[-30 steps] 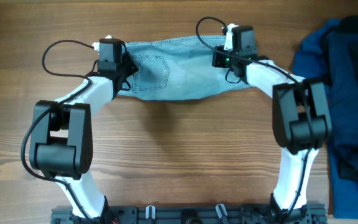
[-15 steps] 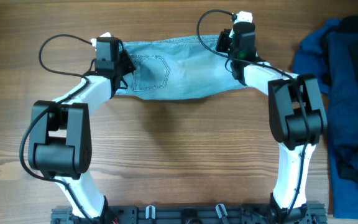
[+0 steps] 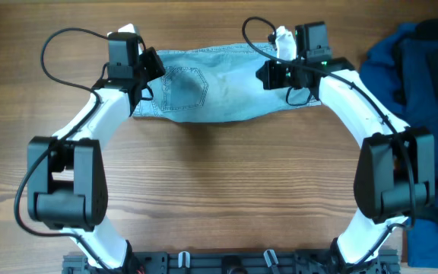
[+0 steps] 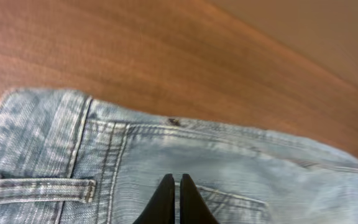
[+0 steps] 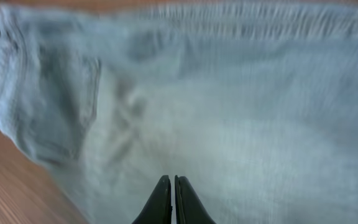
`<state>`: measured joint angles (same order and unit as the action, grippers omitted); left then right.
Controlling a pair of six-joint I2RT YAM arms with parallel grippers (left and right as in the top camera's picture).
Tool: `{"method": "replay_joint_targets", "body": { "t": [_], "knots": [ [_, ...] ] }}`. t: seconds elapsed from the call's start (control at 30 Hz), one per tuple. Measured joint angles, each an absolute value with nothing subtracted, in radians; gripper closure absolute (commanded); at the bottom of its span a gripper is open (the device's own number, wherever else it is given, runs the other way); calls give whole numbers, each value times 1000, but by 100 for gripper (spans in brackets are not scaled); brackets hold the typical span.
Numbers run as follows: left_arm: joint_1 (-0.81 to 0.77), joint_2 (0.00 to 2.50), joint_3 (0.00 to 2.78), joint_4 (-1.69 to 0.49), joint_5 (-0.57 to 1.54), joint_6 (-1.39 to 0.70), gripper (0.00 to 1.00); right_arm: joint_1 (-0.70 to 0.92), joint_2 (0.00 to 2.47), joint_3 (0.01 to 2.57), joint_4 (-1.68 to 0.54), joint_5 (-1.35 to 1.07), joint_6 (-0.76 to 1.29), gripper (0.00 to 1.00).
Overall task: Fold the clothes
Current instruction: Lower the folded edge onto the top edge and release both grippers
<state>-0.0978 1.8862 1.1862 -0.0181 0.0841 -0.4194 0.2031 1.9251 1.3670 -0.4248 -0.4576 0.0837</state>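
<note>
Overhead looks straight down on table (image 3: 219, 190); both wrist views close over shorts (image 3: 219, 84).

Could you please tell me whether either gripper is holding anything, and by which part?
Nothing seems held. The left gripper and right gripper hang over the denim shorts with jaws closed together, and no cloth shows between them.

Robot lab bench: plain wooden tabletop (image 3: 219, 190); white left arm (image 3: 97, 122), right arm (image 3: 356, 87) mounted on black rail (image 3: 226, 263); dark blue garment heap (image 3: 424, 91).
</note>
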Motion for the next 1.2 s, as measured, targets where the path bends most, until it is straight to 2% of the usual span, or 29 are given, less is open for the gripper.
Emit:
{"method": "replay_joint_targets", "body": {
  "t": [0.33,0.63,0.8,0.93,1.2],
  "knots": [
    [-69,2052,1188,2,31,-419,96,209,2035,1265,-478,-324,67,96],
    [-20,1997,1255,4,46,-419,95,210,2028,1335,-509,-329,93,96],
    [-26,1892,1299,8,140,-424,92,208,1934,1372,-349,-286,136,96],
    [-54,1907,1300,9,202,-424,92,206,1919,1386,-208,-134,187,96],
    [-83,2061,1300,58,221,-424,93,161,2112,1386,-61,25,243,96]
  ]
}}
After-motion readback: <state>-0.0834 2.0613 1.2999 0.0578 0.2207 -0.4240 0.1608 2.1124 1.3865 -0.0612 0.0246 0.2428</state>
